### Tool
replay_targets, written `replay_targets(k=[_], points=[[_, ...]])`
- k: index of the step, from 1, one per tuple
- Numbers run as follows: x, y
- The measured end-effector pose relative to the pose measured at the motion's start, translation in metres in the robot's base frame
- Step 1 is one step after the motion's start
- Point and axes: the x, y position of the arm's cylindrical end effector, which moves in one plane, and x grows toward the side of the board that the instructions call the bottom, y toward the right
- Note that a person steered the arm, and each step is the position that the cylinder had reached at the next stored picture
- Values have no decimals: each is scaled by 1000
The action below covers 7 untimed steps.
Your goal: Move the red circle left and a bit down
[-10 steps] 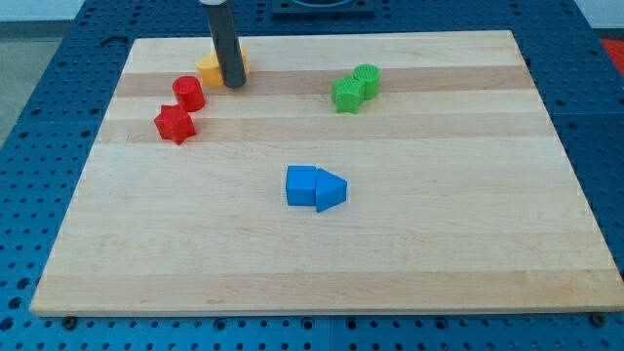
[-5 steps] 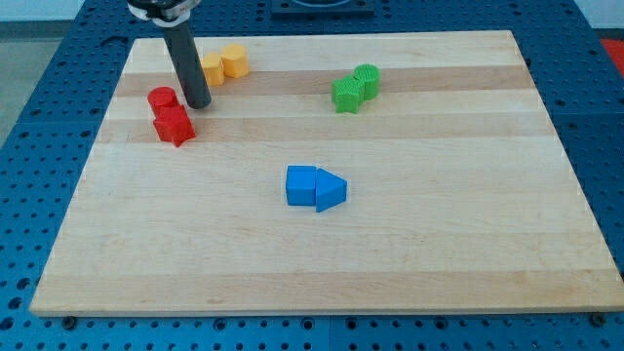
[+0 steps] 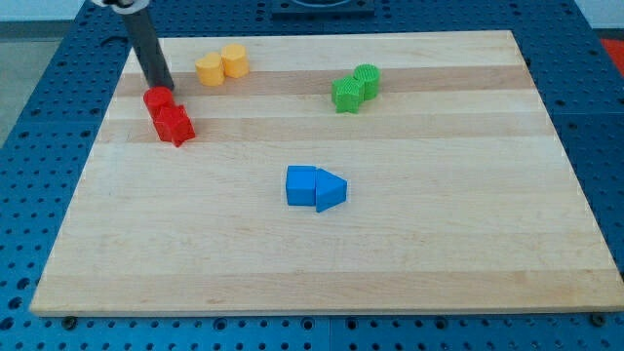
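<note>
The red circle (image 3: 158,98) sits on the wooden board (image 3: 322,253) at the view's upper left. It touches a red star-shaped block (image 3: 175,125) just below and to its right. My tip (image 3: 161,84) is right at the red circle's upper edge, the dark rod rising up and to the left out of the view.
Two yellow blocks (image 3: 221,65) sit side by side near the board's top edge, right of my tip. Two green blocks (image 3: 355,87) sit at the upper middle right. A blue cube and a blue pointed block (image 3: 315,187) sit together at the board's centre.
My tip has moved from beside the yellow blocks leftward, past the red circle's right side, to its upper edge. The red circle has slid left and down against the red star.
</note>
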Motion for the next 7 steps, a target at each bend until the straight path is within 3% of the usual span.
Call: replay_targets(k=[7], points=[[16,6]])
